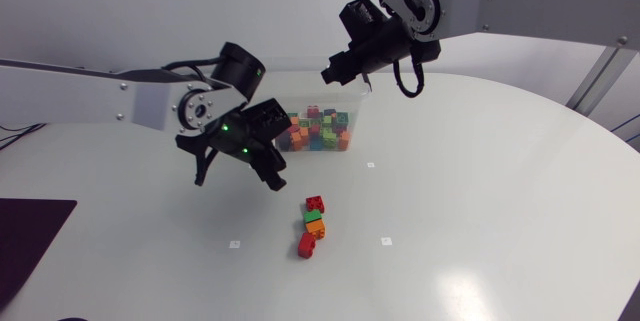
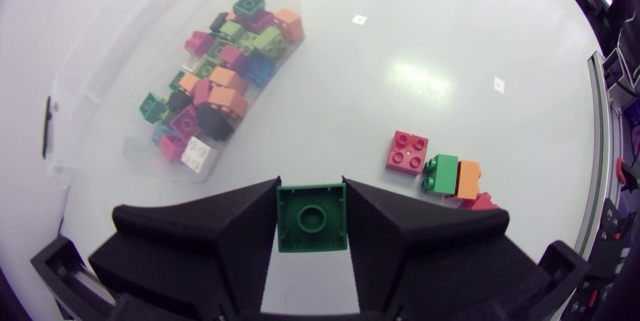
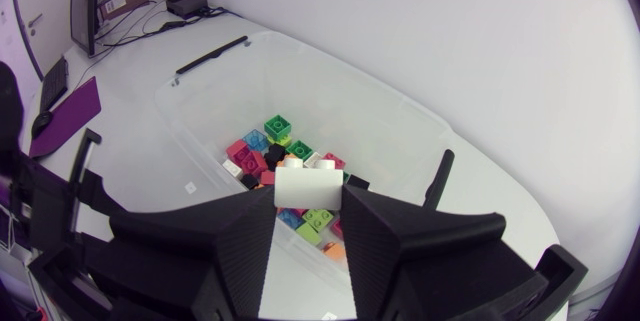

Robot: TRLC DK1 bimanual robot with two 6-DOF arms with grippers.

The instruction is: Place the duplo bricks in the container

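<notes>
Both loaded! Right gripper (image 3: 308, 201) clamped on a white brick (image 3: 307, 186) over the container (image 3: 390, 126): release next. Left gripper (image 2: 311, 211), at the container's 8 o'clock, grips a green brick (image 2: 311, 218); loose bricks (image 1: 313, 226) wait at 6.

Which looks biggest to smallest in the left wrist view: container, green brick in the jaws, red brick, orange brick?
1. container
2. green brick, though it sits nearest the camera, so its look is inflated
3. red brick
4. orange brick, a little smaller than the red
</notes>
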